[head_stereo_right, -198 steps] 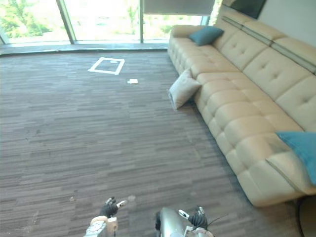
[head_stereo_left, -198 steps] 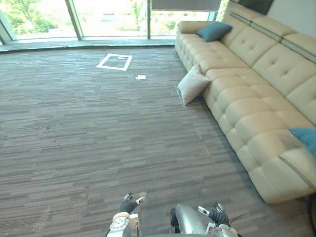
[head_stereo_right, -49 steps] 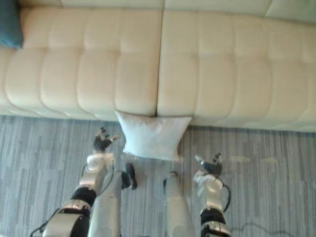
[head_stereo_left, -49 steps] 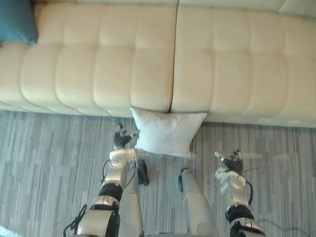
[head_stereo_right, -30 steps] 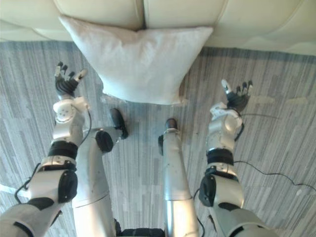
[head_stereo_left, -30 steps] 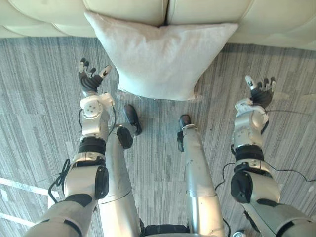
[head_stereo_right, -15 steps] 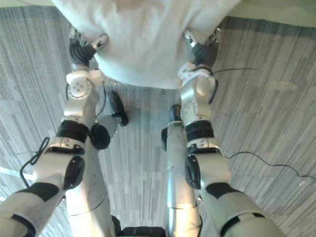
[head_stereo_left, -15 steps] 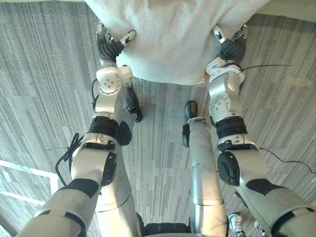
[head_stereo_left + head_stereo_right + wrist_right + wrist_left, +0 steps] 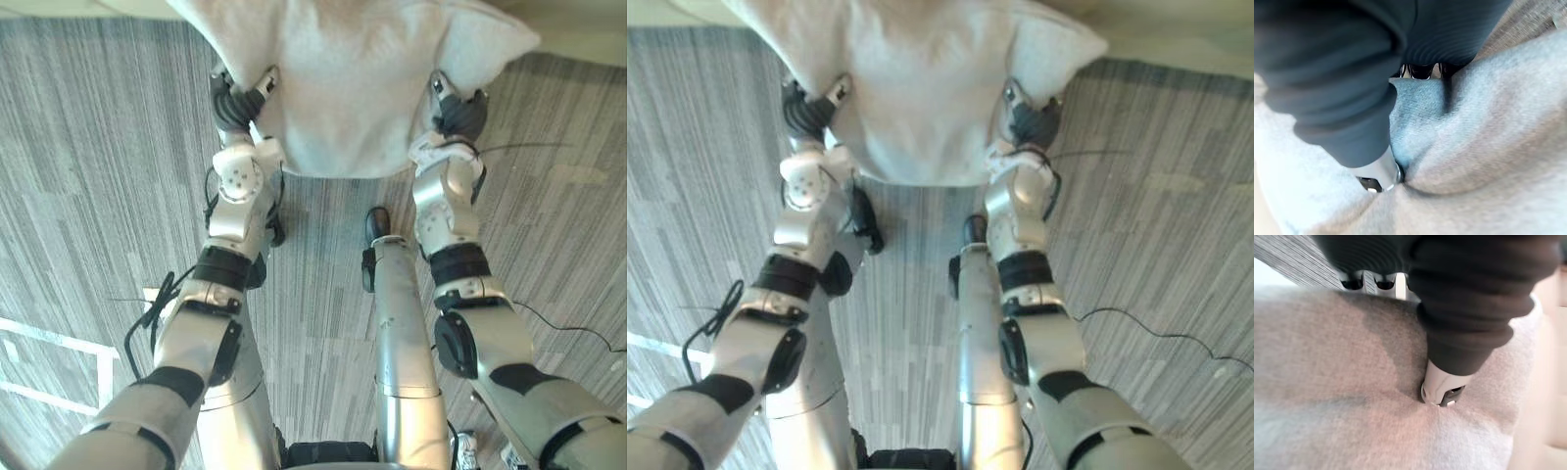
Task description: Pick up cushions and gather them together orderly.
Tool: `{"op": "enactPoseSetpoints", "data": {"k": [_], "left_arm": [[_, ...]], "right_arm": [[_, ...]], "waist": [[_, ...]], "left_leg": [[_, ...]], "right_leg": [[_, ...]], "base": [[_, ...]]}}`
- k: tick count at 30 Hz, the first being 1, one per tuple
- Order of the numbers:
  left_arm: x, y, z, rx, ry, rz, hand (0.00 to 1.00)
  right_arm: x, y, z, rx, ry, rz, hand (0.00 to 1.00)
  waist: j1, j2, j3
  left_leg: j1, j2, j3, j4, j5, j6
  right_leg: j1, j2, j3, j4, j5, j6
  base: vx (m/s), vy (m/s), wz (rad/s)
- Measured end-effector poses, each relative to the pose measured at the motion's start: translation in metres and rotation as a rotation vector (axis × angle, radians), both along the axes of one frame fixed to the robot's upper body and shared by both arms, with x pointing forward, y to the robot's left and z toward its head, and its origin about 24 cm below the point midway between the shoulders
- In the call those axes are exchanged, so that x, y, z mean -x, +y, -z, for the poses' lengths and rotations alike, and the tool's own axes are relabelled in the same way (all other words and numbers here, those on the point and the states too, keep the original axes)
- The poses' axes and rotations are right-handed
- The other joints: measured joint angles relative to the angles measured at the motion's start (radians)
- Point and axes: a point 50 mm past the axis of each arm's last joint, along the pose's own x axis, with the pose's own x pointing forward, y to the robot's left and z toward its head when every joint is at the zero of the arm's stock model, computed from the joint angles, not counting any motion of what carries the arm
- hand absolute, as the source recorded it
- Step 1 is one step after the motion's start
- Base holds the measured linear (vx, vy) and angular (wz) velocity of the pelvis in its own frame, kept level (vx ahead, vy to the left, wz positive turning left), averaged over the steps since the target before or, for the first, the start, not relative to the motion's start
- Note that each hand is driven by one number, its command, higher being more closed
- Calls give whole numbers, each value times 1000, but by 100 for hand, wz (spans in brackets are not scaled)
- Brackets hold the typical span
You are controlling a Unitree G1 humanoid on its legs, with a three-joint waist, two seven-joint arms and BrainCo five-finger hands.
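Sofa (image 9: 588,22): cream, landmark. Floor (image 9: 98,196) before it: grey striped carpet. Cushion (image 9: 358,78): just before the sofa, off-white, soft, creased where squeezed. Left hand (image 9: 233,98), right hand (image 9: 458,113): each clenched on a cushion side, thumb sunk in. Handling: likely best raised level, both pinches deep, lest fabric slip.

The off-white fabric cushion (image 9: 353,88) is showing plain, unpatterned pale cloth, shading to grey where it is creasing. The grey carpeted floor (image 9: 88,176) is running in fine streaks of lighter and darker grey, with thin white tape lines (image 9: 59,338) crossing it. The cream leather sofa (image 9: 588,29) is showing a plain pale beige. The left hand (image 9: 233,98) and right hand (image 9: 458,113) are wearing dark ribbed covers over silver fingers.
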Motion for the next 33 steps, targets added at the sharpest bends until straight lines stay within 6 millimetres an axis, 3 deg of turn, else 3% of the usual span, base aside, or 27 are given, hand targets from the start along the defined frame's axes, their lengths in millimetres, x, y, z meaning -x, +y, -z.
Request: {"op": "enactPoseSetpoints", "data": {"k": [3,5,8,13,17,19,21,22,25,28,29,30,31,32,33], "left_arm": [[15,-14,12,22,-39,57,100],[26,-21,26,24,-45,81,100],[38,-29,42,34,-26,115,100],[57,-27,76,80,56,117,100],[79,-22,113,98,164,110,100],[89,-19,123,108,192,108,100],[96,-16,130,120,211,101,100],[99,-15,135,124,228,96,100],[105,-14,143,125,256,107,100],[108,-14,146,123,265,112,100],[108,-14,146,122,266,112,100],[109,-14,148,122,275,111,100],[110,-14,149,120,276,113,100],[110,-13,149,118,275,115,100],[109,-13,154,99,286,125,100]], "right_arm": [[18,-7,16,-22,-32,38,100],[37,-13,27,14,-60,85,100],[60,-20,34,56,-101,135,100],[86,-17,57,131,-66,148,100],[113,-14,94,193,56,142,100],[123,-13,103,204,82,126,100],[129,-11,107,234,99,117,100],[132,-10,112,251,114,110,100],[137,-12,121,259,154,102,100],[142,-13,127,269,180,93,100],[142,-13,128,269,182,92,100],[143,-14,132,270,199,89,100],[144,-14,134,281,206,80,100],[144,-15,135,284,208,77,100],[143,-18,142,302,237,70,100]], "waist": [[-4,-1,-7],[-11,-1,-70],[-14,-1,-77],[-12,-2,-153],[-7,-3,-224],[-4,-5,-242],[-4,-5,-260],[-4,-6,-267],[-5,-6,-267],[-5,-17,-301],[-5,-18,-302],[-6,-24,-324],[-5,-21,-341],[-6,-20,-342],[-10,-15,-347]], "left_leg": [[174,0,14,-95,6,-11],[253,-3,18,-165,11,-18],[399,-17,24,-234,22,-30],[549,-27,36,-308,16,-35],[723,-39,57,-387,-2,-29],[785,-41,73,-407,-26,-28],[826,-42,84,-408,-53,-26],[860,-42,94,-407,-82,-22],[942,-44,110,-409,-111,-19],[999,-57,117,-442,-120,-7],[1009,-60,118,-452,-118,-3],[1030,-72,124,-491,-113,5],[1044,-76,126,-525,-106,1],[1052,-76,126,-537,-104,0],[1087,-78,124,-591,-93,-9]], "right_leg": [[171,-2,-2,-110,23,-13],[252,-4,-8,-191,37,-24],[400,-22,-20,-271,46,-30],[567,-37,-32,-379,54,-20],[764,-64,-54,-520,82,9],[823,-70,-50,-550,90,24],[847,-75,-50,-537,110,57],[844,-75,-48,-481,137,93],[822,-72,-46,-329,234,113],[807,-96,-84,-280,303,74],[806,-100,-91,-283,292,57],[818,-115,-118,-339,222,19],[820,-119,-145,-437,178,15],[819,-117,-149,-470,172,10],[818,-100,-159,-606,186,-7]], "base": [[96,-2,-18],[137,4,-12],[136,10,3],[192,26,3],[172,79,-2],[147,114,-16],[75,112,-23],[27,63,-19],[48,106,-16],[100,75,-6],[108,11,-13],[141,-23,-21],[158,-39,-22],[217,-68,-23],[254,-86,-5]]}}
